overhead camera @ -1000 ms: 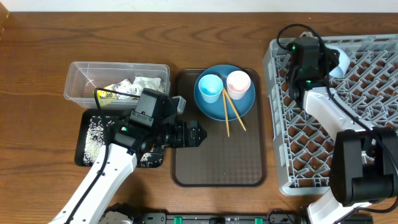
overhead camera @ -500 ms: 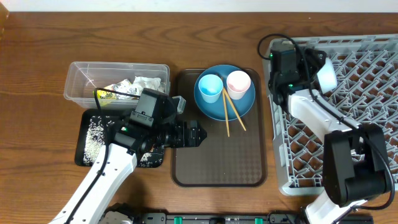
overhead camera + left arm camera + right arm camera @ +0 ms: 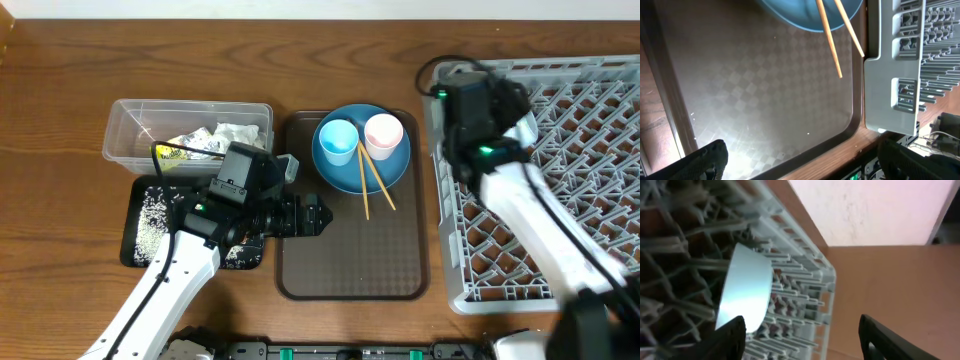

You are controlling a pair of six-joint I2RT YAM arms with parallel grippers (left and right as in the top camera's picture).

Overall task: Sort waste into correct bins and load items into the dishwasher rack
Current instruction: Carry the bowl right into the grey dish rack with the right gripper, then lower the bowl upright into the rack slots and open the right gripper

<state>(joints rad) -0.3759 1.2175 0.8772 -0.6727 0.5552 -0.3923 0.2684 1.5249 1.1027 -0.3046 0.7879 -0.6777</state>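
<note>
Overhead: left of the dishwasher rack [image 3: 470, 250], one blue plate [image 3: 340, 172] bears two cups, a light blue cup [image 3: 337, 138] and a pink cup [image 3: 383, 131], plus two chopsticks [image 3: 364, 195]. Further left sit one clear tub [image 3: 112, 140] and one black tray [image 3: 128, 250].

Left wrist: the left pincer [image 3: 800, 160] gapes empty, left of the rack.

Right wrist: the right pincer [image 3: 802, 335] is spread wide, holding nothing. One white bowl [image 3: 745, 290] rests inside the rack. The pincer is best lifted straight clear, sparing the bowl.

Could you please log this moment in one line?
left gripper: open over brown tray | right gripper: open by white bowl in rack | cups, chopsticks: on plate
</note>
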